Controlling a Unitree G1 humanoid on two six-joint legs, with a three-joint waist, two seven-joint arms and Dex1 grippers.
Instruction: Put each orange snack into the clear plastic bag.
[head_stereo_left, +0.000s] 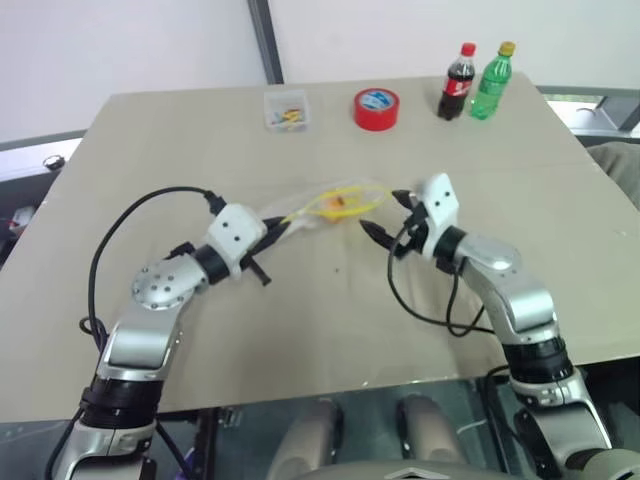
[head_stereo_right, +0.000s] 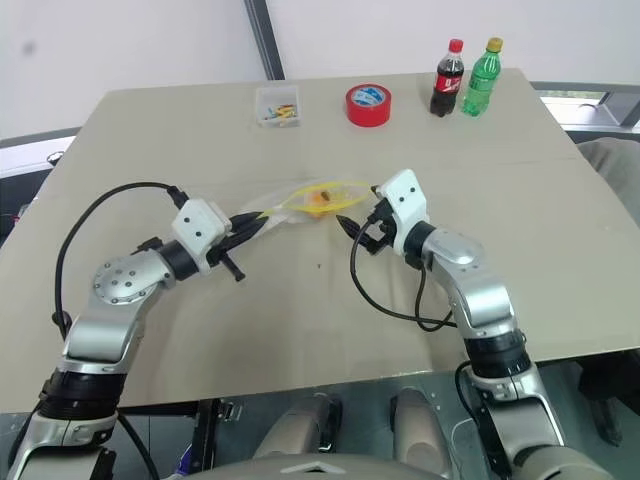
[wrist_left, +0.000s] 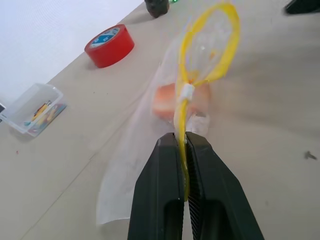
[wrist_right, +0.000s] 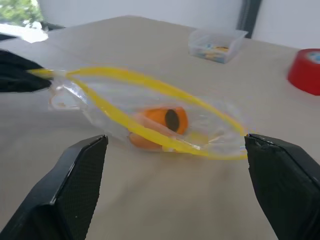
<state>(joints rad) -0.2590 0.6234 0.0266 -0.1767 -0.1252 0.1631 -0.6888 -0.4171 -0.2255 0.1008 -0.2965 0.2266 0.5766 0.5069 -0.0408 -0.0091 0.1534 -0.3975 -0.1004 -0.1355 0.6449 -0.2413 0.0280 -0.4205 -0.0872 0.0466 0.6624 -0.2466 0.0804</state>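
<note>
The clear plastic bag (head_stereo_left: 318, 212) lies at the table's middle, its yellow zipper mouth (wrist_right: 150, 110) standing open in a loop. An orange snack (wrist_right: 159, 121) rests inside it, and the same snack (wrist_left: 172, 100) shows through the plastic in the left wrist view. My left gripper (wrist_left: 182, 145) is shut on the yellow zipper strip at the bag's left end. My right gripper (head_stereo_left: 388, 215) stands open just to the right of the bag's mouth, with nothing between its fingers (wrist_right: 82, 170).
At the table's far edge stand a red tape roll (head_stereo_left: 376, 108), a small clear box of coloured bits (head_stereo_left: 286, 110), a cola bottle (head_stereo_left: 458, 82) and a green bottle (head_stereo_left: 492, 80). Black cables hang from both wrists.
</note>
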